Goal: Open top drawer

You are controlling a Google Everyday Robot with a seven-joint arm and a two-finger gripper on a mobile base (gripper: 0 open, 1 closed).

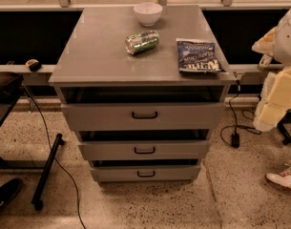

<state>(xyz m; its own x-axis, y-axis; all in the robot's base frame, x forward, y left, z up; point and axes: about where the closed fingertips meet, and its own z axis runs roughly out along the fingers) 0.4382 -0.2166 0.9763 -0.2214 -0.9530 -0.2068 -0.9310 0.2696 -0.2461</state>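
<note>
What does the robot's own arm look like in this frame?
The arm at the right edge is white and rounded above, with blocky pale yellow segments below. It ends in the gripper, right of the top drawer.

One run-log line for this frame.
top drawer: shut | handle: untouched | gripper: far right, off it | cabinet top: bowl, can on side, chip bag

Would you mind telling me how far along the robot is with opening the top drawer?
Done: nothing yet; the top drawer is still shut. In hand: nothing; the hand hangs at the right edge of the view, clear of the black handle. Left: reaching the handle and pulling the drawer open.
</note>
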